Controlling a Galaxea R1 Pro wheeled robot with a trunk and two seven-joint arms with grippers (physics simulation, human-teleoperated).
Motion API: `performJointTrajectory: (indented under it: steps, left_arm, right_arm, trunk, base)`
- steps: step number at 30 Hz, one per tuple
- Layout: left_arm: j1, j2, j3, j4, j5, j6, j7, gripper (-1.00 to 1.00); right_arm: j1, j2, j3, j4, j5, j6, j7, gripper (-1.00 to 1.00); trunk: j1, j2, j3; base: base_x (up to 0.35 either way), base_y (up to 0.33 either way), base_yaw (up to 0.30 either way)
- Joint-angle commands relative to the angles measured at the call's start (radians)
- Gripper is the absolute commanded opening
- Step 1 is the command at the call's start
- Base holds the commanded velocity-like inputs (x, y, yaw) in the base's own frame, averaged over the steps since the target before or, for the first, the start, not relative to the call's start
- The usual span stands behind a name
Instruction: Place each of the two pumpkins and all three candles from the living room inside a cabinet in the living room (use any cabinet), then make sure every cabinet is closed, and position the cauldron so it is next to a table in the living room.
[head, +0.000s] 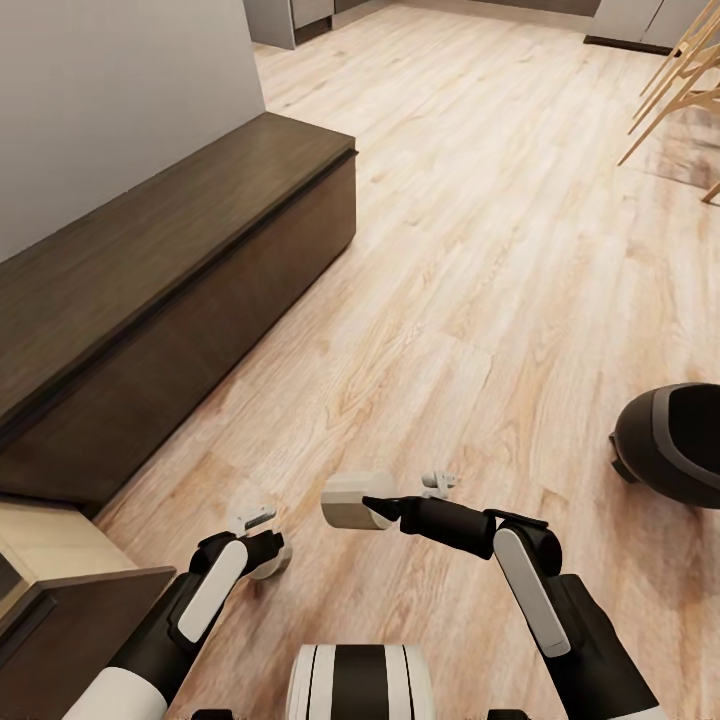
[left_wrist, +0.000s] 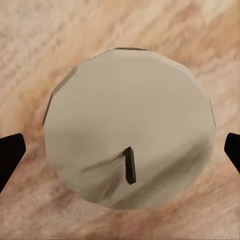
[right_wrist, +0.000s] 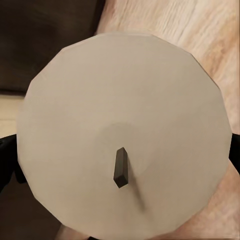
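My right gripper (head: 362, 504) is shut on a stubby pale candle (head: 345, 497), held on its side above the floor; in the right wrist view its wick end (right_wrist: 125, 130) spans the space between both fingers. My left gripper (head: 256, 545) hangs low over a second candle (head: 276, 562) standing on the floor. In the left wrist view that candle (left_wrist: 130, 125) sits between the fingertips (left_wrist: 10, 155) with a small gap on each side, so the gripper is open. The black cauldron (head: 668, 445) stands on the floor at the right. The dark-brown cabinet (head: 150, 260) runs along the left wall.
One cabinet drawer (head: 50, 545) at the lower left is pulled out, showing its pale wood inside. Wooden chair legs (head: 680, 90) stand at the far right. Open wood floor (head: 450, 250) stretches ahead toward grey cupboards.
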Motion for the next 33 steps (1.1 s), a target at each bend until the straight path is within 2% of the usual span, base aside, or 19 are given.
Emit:
performJointTrajectory:
  steps: [1, 4, 12, 15, 31, 32, 33]
  left_arm:
    - [-0.001, 0.001, -0.003, -0.001, 0.010, 0.000, 0.010, 1.00]
    - [-0.001, 0.001, -0.003, -0.002, 0.009, -0.004, 0.010, 1.00]
    - [-0.001, 0.001, -0.003, -0.001, 0.008, -0.029, 0.010, 1.00]
    - [-0.001, 0.001, -0.003, -0.002, 0.008, -0.029, 0.010, 1.00]
    - [-0.001, 0.001, -0.003, -0.002, 0.010, -0.030, 0.010, 1.00]
    - [-0.001, 0.001, -0.003, -0.002, 0.010, -0.030, 0.010, -1.00]
    - [-0.001, 0.001, -0.003, -0.001, 0.010, -0.030, 0.010, -1.00]
  right_arm:
    - [-0.001, -0.001, 0.000, -0.001, 0.000, 0.004, 0.004, -1.00]
    - [-0.001, -0.001, 0.000, -0.001, 0.000, 0.004, 0.004, -1.00]
    - [-0.001, -0.001, -0.007, 0.000, -0.011, 0.014, 0.006, -1.00]
    - [-0.001, 0.000, -0.008, 0.000, -0.011, 0.014, 0.006, -1.00]
    - [-0.001, 0.001, -0.004, 0.001, -0.011, 0.014, 0.004, -1.00]
    - [-0.001, 0.001, -0.004, 0.001, -0.012, 0.014, 0.004, -1.00]
    - [-0.001, 0.001, -0.004, 0.001, -0.012, 0.014, 0.004, -1.00]
  trunk:
    - [0.000, -0.001, -0.005]
    - [0.002, -0.001, -0.016]
    - [0.002, -0.001, -0.016]
    - [0.003, -0.002, -0.028]
    - [0.003, -0.002, -0.028]
    - [0.003, -0.002, -0.028]
    - [0.003, -0.002, -0.028]
  base:
    - [0.000, 0.000, 0.000]
    - [0.000, 0.000, 0.000]
    - [0.000, 0.000, 0.000]
    - [0.000, 0.000, 0.000]
    - [0.000, 0.000, 0.000]
    - [0.000, 0.000, 0.000]
    - [0.000, 0.000, 0.000]
